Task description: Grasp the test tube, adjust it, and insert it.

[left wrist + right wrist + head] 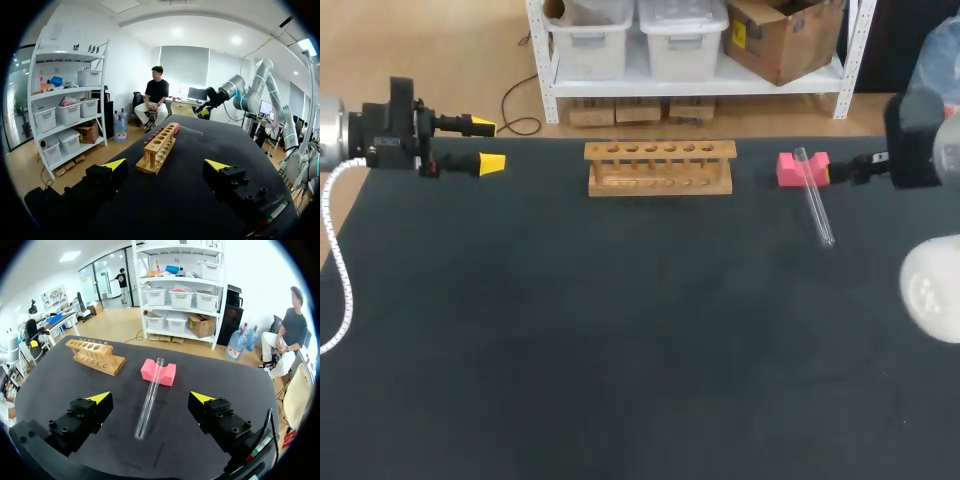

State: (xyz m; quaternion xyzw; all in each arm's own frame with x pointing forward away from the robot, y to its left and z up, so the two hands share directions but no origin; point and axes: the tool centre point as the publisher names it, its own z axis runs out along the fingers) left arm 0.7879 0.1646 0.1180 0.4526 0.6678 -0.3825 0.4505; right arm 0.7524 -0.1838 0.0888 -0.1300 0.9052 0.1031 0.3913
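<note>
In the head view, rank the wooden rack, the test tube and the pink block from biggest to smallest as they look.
1. wooden test tube rack, clearly largest.
2. test tube, longer than the block but far thinner.
3. pink block, shortest, though bulkier; these two swap if judged by bulk.

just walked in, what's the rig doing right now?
Nothing is gripped yet. The test tube lies on the table with one end propped on the pink block, to the right of the wooden rack, whose holes are empty. The right gripper is open and faces the tube without touching it. The left gripper is open too, at the table's left side, apart from the rack.
</note>
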